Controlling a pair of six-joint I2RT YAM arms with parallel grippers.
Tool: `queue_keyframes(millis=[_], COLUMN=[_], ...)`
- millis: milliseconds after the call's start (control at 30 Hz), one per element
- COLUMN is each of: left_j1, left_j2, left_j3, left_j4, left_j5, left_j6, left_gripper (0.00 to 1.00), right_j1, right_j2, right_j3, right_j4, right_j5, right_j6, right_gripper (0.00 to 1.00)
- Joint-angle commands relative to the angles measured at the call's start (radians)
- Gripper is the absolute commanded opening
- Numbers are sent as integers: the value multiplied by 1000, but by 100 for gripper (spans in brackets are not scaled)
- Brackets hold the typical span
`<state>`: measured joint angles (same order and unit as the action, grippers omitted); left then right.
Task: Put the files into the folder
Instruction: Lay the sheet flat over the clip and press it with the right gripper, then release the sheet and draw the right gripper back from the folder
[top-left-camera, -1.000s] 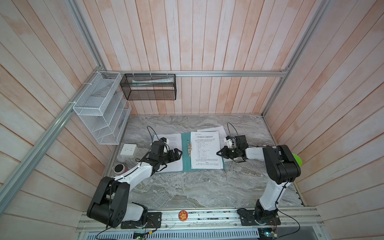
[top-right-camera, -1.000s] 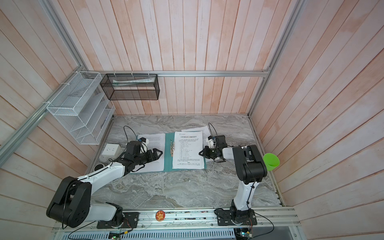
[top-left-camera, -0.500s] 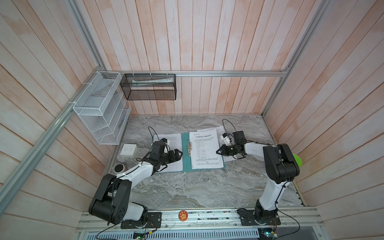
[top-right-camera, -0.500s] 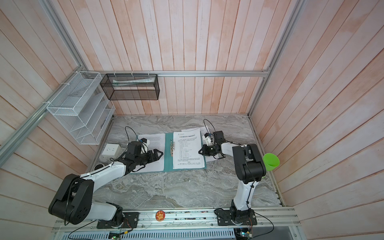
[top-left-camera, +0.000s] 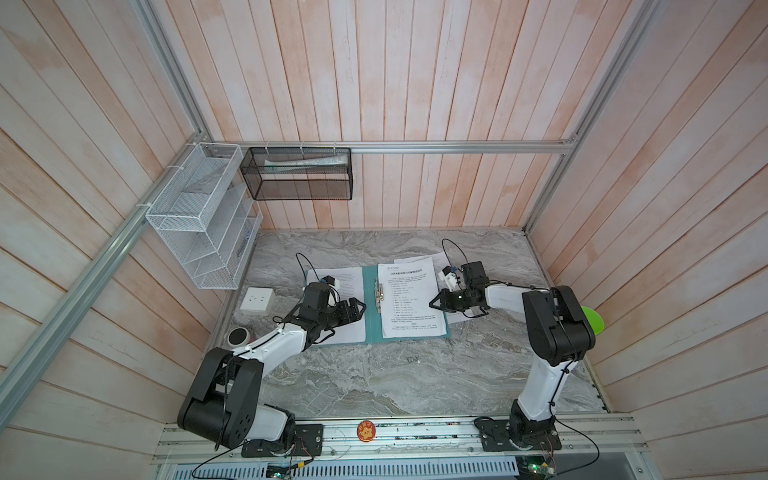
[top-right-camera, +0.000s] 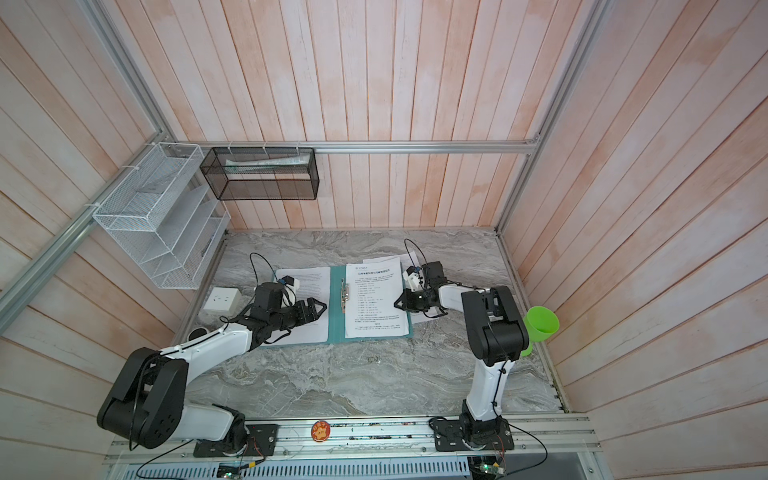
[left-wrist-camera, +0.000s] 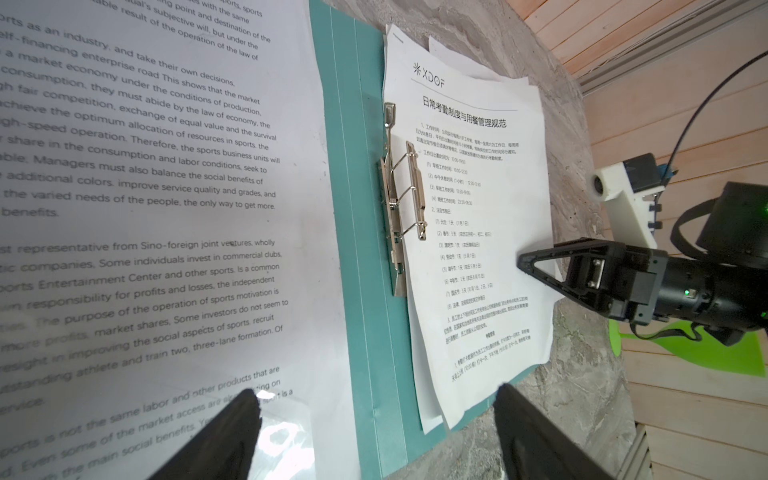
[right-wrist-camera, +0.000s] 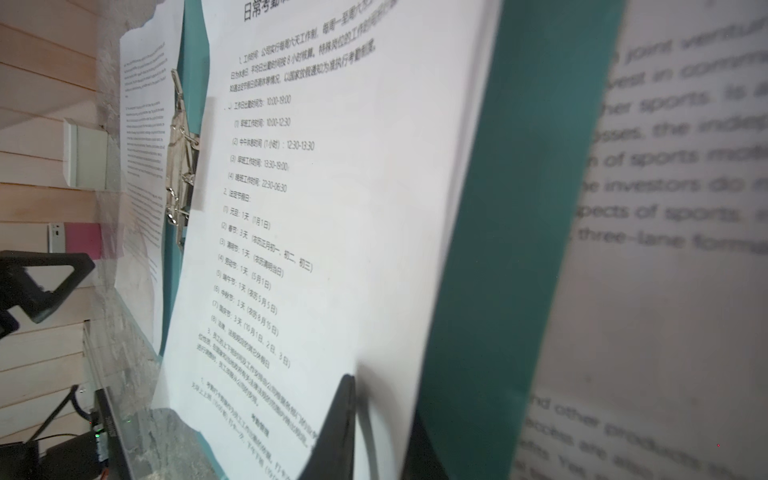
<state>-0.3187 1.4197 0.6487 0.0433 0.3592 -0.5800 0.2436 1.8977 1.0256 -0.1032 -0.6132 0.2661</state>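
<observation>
The files (top-left-camera: 411, 299), white paper sheets printed in black, numbered at least three by my count. One English-text sheet (top-left-camera: 351, 334) of dense paragraphs lay flat on the left flap. One headed sheet (left-wrist-camera: 478, 232) with a bold title and short numbered lines lay on the right flap. One lower sheet (top-left-camera: 436, 264) poked out from beneath it to the right, past the flap's edge onto the grey marbled tabletop (top-left-camera: 374, 374). More white edges showed under the headed sheet in the left wrist view, and I could not count them. There was one folder (top-left-camera: 372, 332), flat, teal-green and thin, spread open in the middle of the table. It had one small silver metal clip (left-wrist-camera: 401, 199) beside its spine, wire loops arching over the headed sheet's left edge. I had two grippers in play. My left gripper (top-left-camera: 361, 311) hovered above the English-text sheet's inner edge, jaws spread wide and holding nothing, at the end of a forearm stretched low from the front left. My right arm rose from the front right, bent over and ran low leftward. My right gripper (top-left-camera: 433, 303) had its fingers set narrowly about the headed sheet's right edge, and whether they pinched the paper I could not tell.
</observation>
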Motion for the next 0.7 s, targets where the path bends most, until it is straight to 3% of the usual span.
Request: queue_keyframes(millis=[0,133,333,433,533,667], left_j1=[2,3,3,0,-9,-35], left_j2=[10,5,-17,-38,-35,-18], left_j3=[-17,-18,-25,-16,21,67], left_j4=[23,21,19,26,25,20], left_j5=[4,3,-13,-25,-31,-29], left_j6=[-3,-3,-2,4,13,17], left_gripper=[90,90,90,90,91,91], right_j1=[4,5,-18,-67,-145,-248], right_j2=[-19,-20,-118,-184,-193,-241], right_j3=[5,25,50,49,58,-45], right_j4=[-10,-46,-161,-175,-205,-159], right_j5=[39,55,288,341,335,232], right_j6=[10,14,12,-16,-32,6], right_gripper=[28,40,42,42,43,43])
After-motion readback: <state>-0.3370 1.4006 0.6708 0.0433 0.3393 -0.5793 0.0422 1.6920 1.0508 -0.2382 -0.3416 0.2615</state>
